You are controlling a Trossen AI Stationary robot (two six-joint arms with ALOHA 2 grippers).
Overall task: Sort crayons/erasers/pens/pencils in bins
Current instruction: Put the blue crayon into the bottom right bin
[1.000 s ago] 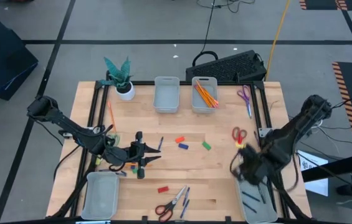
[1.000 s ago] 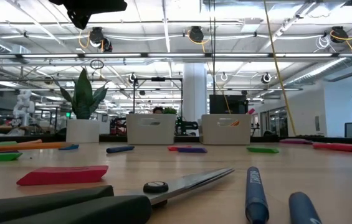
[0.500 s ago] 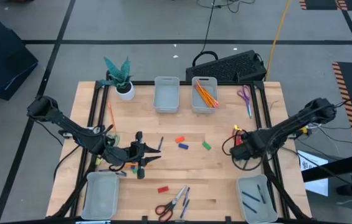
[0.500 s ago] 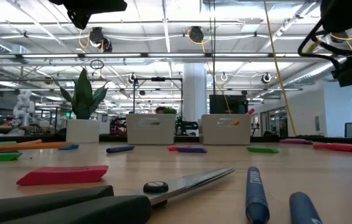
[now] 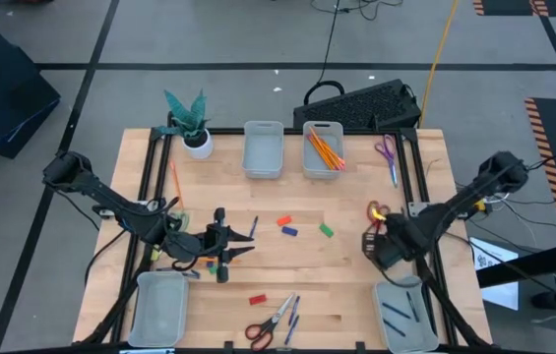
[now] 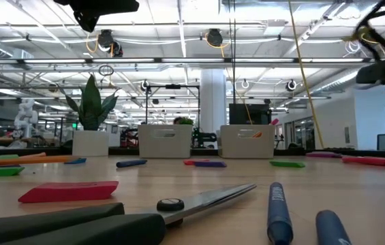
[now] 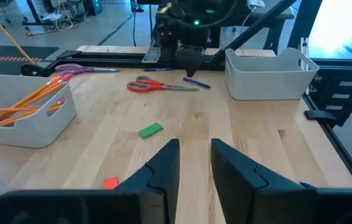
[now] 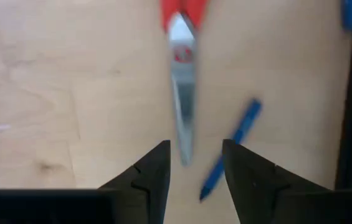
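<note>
we read the right pincer (image 8: pixel 194 163) as the working one, hanging just above the wooden counter (image 5: pixel 346 275) near its right edge, its fingers a small way apart and holding nothing. the relation that matters: a slim dark blue pen (image 8: pixel 230 148) lies on the counter right ahead of that pincer, slightly toward one finger, its long axis slanted across the gap rather than square to it. just beside it, nearly touching, lies the red-handled pair of scissors (image 8: pixel 183 93), blade pointing at the pincer, so we judge a grab could catch the blade. the pale grey-blue translucent plastic bin (image 5: pixel 407 315) at the near right corner already holds pens and sits close by, so the right arm is clearly nearer than the left.

the left pincer (image 7: pixel 193 163) waits over the left middle of the counter, slightly open and empty.

versus a second ago: the right arm has swung off the bin toward the scissors; left arm unchanged.
</note>
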